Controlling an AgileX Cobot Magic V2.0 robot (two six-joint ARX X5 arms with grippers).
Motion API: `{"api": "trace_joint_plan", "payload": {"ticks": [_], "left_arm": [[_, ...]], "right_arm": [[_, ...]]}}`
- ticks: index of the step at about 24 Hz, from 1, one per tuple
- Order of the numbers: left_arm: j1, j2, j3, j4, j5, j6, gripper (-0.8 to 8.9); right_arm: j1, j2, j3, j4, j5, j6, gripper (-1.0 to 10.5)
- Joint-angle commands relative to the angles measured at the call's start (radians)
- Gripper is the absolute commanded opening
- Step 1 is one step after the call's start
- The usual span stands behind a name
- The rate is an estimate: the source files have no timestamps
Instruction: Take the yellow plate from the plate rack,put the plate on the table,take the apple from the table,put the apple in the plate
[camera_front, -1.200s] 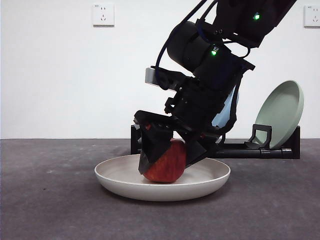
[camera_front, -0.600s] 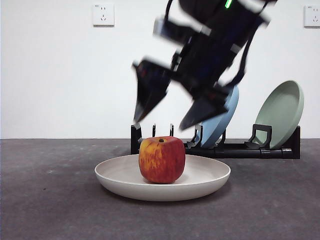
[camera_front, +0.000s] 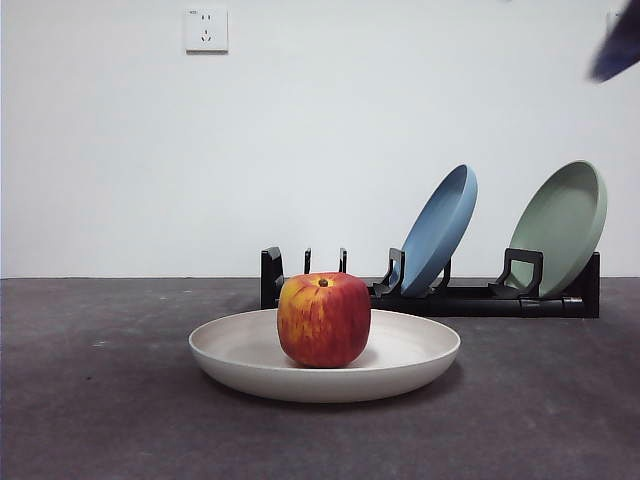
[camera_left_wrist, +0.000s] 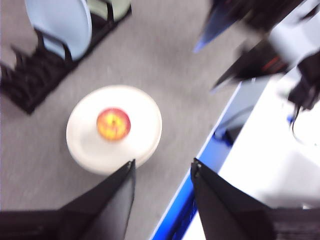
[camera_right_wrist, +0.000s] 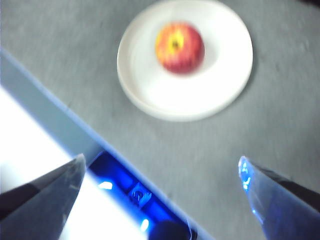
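On the table (camera_front: 90, 400), the yellow plate (camera_front: 250, 362) lay flat, in front of the plate rack (camera_front: 480, 298) and apart from it. The apple (camera_front: 324, 319) stood upright in the middle of that plate, stem dimple facing up; nothing gripped it.

My right pincer (camera_right_wrist: 160, 190) was high above the table edge, both jaws spread wide, nothing between them. Its wrist view showed the plate and apple below, blurred. In the front view only a dark tip showed at the top right corner; which arm it belonged to I could not tell from that view.

My left pincer (camera_left_wrist: 162, 175) was also raised, jaws parted with a clear gap, empty. Its wrist view showed the plate and apple beyond the jaws, and the rack farther off.

Rack contents: blue plate (camera_front: 438, 230) leaning in a middle slot, sage-green plate (camera_front: 560, 225) leaning at the rack's end. Slots at the other end, behind the apple, held no plate.

Wall behind: white, two sockets (camera_front: 206, 29) high up.
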Motion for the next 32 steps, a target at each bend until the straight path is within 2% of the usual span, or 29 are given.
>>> {"api": "trace_joint_plan", "payload": {"ticks": [1,3,5,8,9,16,32], "left_arm": [[0.0,-0.001,-0.002,-0.026,0.004,0.004,1.87],[0.0,-0.001,-0.002,-0.042,0.005,0.004,1.84],[0.0,-0.001,-0.002,-0.048,0.005,0.004,1.76],[0.0,-0.001,-0.002,-0.048,0.005,0.004,-0.28],[0.0,-0.001,-0.002,-0.048,0.005,0.004,-0.06],[0.0,-0.001,-0.002,-0.055,0.001,0.004,-0.03],[0.0,-0.001,-0.002,-0.054,0.0,0.003,-0.03]], "right_arm": [[0.001,-0.05,-0.004,-0.052,-0.002,0.008,6.2],[0.001,-0.078,-0.004,-0.08,-0.002,0.009,5.6],[0.001,-0.09,-0.004,-0.092,-0.002,0.01,4.2],[0.001,-0.096,-0.004,-0.107,-0.003,0.014,0.9],[0.001,-0.096,-0.004,-0.111,-0.003,0.014,-0.2],[0.001,-0.096,-0.004,-0.107,-0.001,0.036,0.0],[0.0,-0.096,-0.004,-0.106,0.003,0.035,0.0]]}}
